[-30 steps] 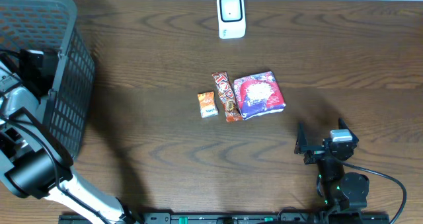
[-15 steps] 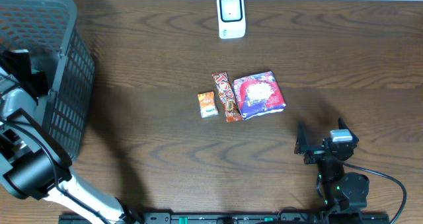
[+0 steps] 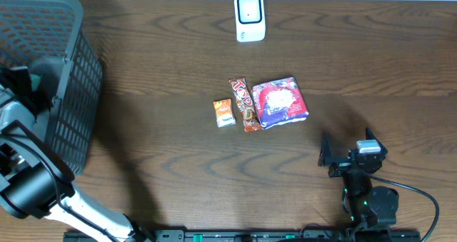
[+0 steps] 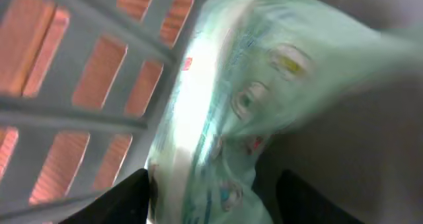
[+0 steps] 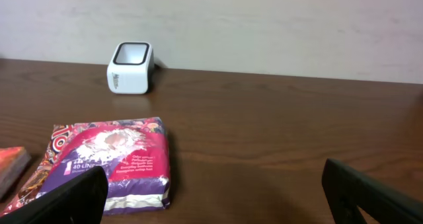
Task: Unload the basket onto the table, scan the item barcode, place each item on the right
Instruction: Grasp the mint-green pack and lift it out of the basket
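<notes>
Inside the grey basket (image 3: 71, 28) at the far left, my left gripper (image 3: 28, 81) reaches down to a pale green packet (image 4: 244, 98). The packet lies between the jaws of the left gripper (image 4: 211, 197). The left fingertip (image 4: 125, 197) touches it, while a gap shows on the right side. A white scanner (image 3: 250, 17) stands at the table's far edge. My right gripper (image 3: 346, 153) rests near the front right, open and empty (image 5: 215, 197).
A small orange packet (image 3: 224, 113), a red-brown bar (image 3: 243, 104) and a pink-purple pack (image 3: 280, 102) lie in a row mid-table. The pack (image 5: 112, 158) sits ahead and left of my right gripper. The basket's slatted wall (image 4: 79, 105) stands close on the left.
My left gripper has shifted a little inside the basket and its jaws have narrowed around the green packet. The right arm has not moved.
</notes>
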Available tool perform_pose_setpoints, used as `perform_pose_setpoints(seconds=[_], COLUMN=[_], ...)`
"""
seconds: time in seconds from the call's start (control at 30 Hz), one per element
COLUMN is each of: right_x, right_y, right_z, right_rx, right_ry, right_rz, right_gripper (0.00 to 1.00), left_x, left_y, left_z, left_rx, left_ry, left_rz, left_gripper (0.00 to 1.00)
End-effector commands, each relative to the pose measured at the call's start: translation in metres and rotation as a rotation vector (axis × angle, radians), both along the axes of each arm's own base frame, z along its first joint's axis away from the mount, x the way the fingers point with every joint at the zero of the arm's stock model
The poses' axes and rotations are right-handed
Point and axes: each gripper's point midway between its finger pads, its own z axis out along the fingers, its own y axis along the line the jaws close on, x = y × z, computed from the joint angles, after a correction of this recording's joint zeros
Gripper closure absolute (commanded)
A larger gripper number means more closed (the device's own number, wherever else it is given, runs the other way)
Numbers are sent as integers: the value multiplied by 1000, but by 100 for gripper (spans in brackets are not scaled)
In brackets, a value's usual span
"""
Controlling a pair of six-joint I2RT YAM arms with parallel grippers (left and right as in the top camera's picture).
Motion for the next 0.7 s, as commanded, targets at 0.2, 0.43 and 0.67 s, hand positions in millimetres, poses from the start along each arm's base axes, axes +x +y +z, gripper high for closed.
perform_pose_setpoints(seconds=[0.2,0.43,0.67], right_x=[0,0,0], right_y=[0,0,0], right_z=[-1,-1,-1], right_rx=[-8,-8,-8], right_ry=[2,2,2], right_rz=[-1,-1,0], right_gripper=[1,1,1], left_x=[-12,10,44], left_y=[-9,-27,-72], left_z=[-17,16,111], left_rx=[-48,-20,-85], left_ry=[46,-18,-300], left_rz=[15,-43,-50], left_gripper=[93,93,93])
